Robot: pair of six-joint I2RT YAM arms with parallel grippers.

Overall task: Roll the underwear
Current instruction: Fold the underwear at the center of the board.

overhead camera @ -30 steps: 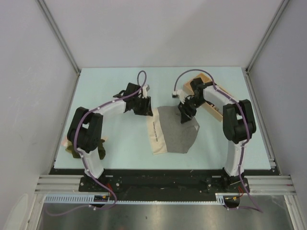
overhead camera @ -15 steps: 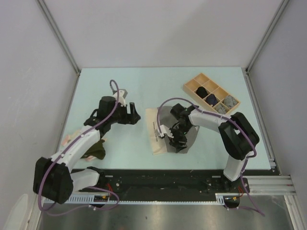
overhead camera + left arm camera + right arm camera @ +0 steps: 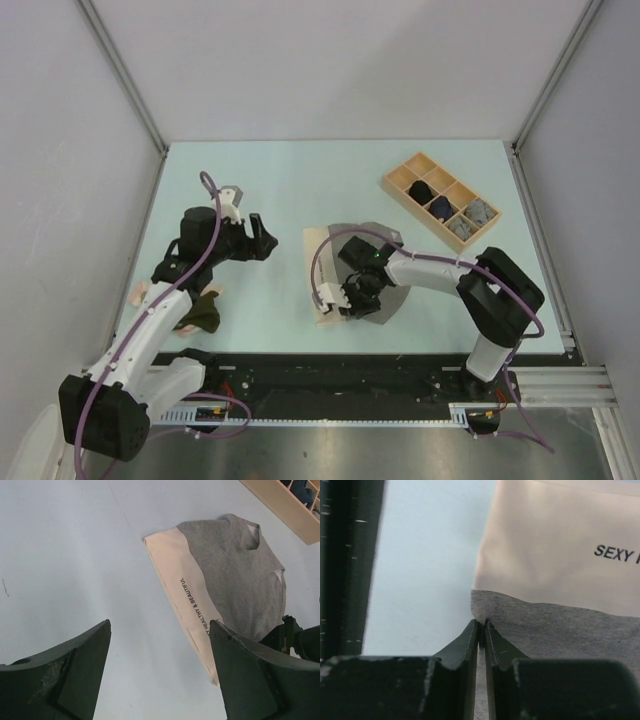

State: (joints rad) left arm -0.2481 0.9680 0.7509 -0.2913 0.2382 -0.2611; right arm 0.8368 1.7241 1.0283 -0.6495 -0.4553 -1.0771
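flat underwear (image 3: 322, 262) lies on the bench (image 3: 270, 180) under the right claw (image 3: 481, 630), right of the left claw (image 3: 262, 238). the tray (image 3: 400, 185) sits behind and right of the right claw; heaped underwear (image 3: 203, 312) lies before the left claw, leftward.

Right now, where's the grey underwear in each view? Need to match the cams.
Top external: grey underwear at table centre, right gripper on its near-left edge.
Left wrist: upper right, lying flat, beyond the open left gripper.
Right wrist: fills the right side, gripper shut at its corner.
Shared landmark: its beige lettered waistband.
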